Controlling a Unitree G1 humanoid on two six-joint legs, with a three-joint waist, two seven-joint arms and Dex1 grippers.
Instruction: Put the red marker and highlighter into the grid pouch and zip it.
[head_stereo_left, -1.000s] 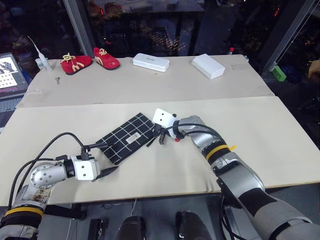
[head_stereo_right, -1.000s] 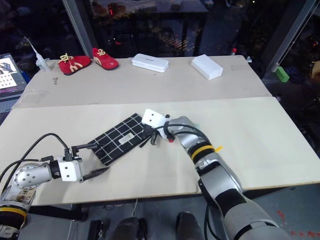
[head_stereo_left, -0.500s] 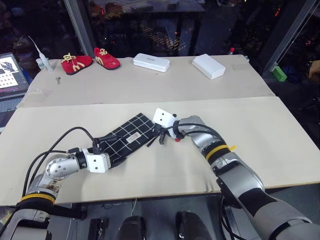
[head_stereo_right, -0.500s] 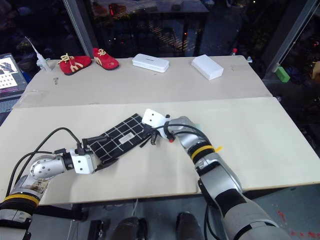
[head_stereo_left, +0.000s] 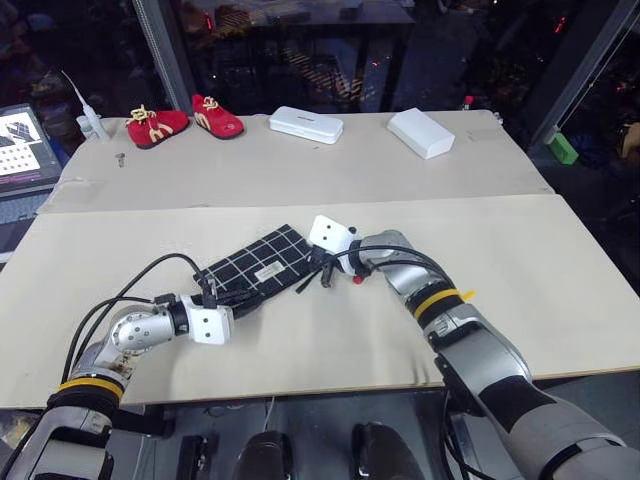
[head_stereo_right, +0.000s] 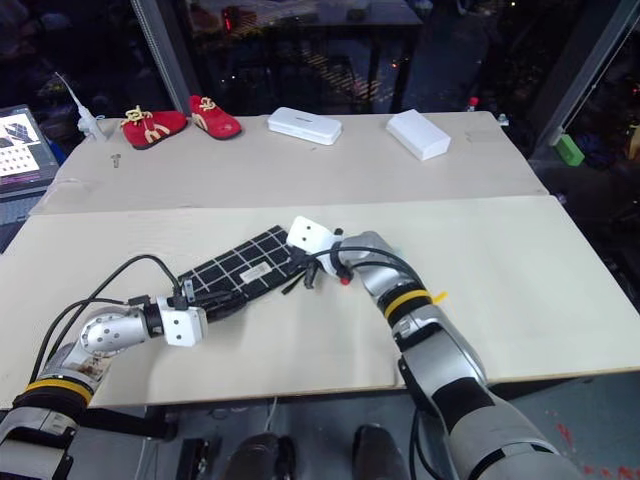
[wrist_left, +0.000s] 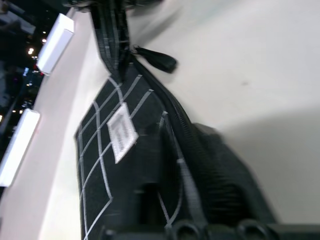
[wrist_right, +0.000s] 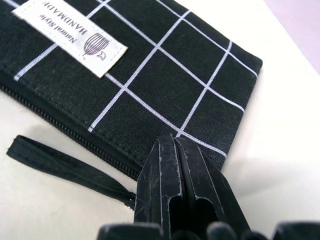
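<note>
We count one grid pouch (head_stereo_left: 255, 271) with one white label (wrist_right: 70, 37) and one zipper pull strap (wrist_right: 65, 167). Farther back lie two red shoes (head_stereo_left: 158, 125) (head_stereo_left: 217, 116), two white boxes (head_stereo_left: 306, 124) (head_stereo_left: 420, 132) and one green block (head_stereo_left: 561, 150).

Grid pouch (head_stereo_left: 258, 271) mid-table; shoes (head_stereo_left: 186, 119), boxes (head_stereo_left: 305, 124) behind (far edge); marker possibly right of pouch.

left gripper (head_stereo_left: 243, 297): fingers together, clamped on grid pouch (head_stereo_left: 262, 266) near end | right gripper (head_stereo_left: 322, 268): fingers together, tips at pouch's far zipper end
</note>
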